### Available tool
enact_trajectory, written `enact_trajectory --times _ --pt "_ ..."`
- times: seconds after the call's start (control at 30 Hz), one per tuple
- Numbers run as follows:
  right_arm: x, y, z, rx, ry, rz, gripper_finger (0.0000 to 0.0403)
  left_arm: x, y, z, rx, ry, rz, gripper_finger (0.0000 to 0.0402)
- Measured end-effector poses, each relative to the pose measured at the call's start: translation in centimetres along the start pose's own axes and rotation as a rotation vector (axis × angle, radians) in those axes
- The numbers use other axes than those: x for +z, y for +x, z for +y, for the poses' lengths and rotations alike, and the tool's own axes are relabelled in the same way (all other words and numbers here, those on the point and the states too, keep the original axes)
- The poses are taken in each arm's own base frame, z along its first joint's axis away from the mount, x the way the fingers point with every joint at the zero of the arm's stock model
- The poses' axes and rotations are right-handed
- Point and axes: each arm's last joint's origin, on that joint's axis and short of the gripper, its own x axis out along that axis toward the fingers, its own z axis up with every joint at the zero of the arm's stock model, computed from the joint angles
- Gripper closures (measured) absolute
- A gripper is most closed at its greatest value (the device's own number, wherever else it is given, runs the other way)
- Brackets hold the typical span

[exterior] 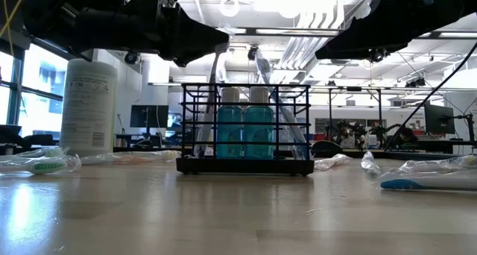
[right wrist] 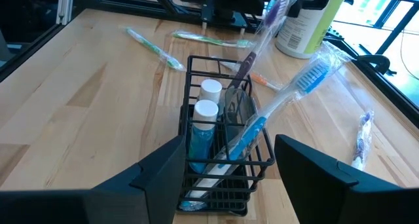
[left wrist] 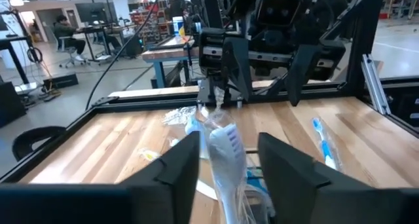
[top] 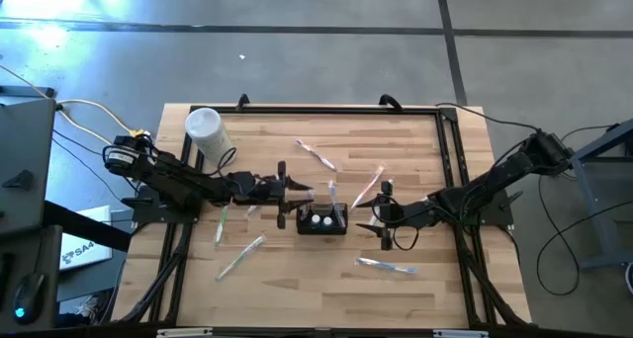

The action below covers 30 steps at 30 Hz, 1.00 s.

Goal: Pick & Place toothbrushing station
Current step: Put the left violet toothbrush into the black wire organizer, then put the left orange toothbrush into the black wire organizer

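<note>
Toothbrushing station looked light, stiff wire; grip by top rim. Left hand loosely around wrapped toothbrush; right hand released.

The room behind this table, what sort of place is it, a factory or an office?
Probably a robotics lab or workshop. Behind the wooden table stand workbenches, a person sits at a desk, and monitors line the back under exposed ceiling ducts.

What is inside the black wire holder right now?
The black wire holder contains two white-capped blue bottles and wrapped toothbrushes, one blue and one purple, leaning out. The bottom beneath them is hidden.
</note>
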Motion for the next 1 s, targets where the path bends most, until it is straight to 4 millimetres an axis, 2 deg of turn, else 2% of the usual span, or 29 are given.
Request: enact_trajectory --times 0.17,0.3,0.43,0.67,0.77,0.9,1.0 --pt "0.0 0.0 0.0 0.0 0.0 0.0 0.0175 0.2 0.0 0.1 0.023 -0.008 -0.017 0.0173" --pt "0.0 0.0 0.0 0.0 0.0 0.0 0.0175 0.5 0.0 0.1 0.026 -0.015 -0.055 0.0139" --pt "0.0 0.0 0.0 0.0 0.0 0.0 0.0175 1.5 -0.3 0.2 0.031 0.011 -0.093 0.0126" --pt "0.0 0.0 0.0 0.0 -0.001 0.001 0.0175 5.2 -2.2 0.6 0.059 0.143 -0.2 0.0125" --pt "0.0 0.0 0.0 0.0 -0.002 0.001 0.0175 6.7 -3.1 0.9 0.071 0.141 -0.131 0.0125" --pt "0.0 0.0 0.0 0.0 -0.003 0.002 0.0175 8.5 -4.2 1.5 0.112 0.059 0.128 0.0125" --pt "0.0 0.0 0.0 -0.002 -0.005 0.001 0.0175 9.0 -4.9 1.8 0.167 -0.048 0.364 0.0125"
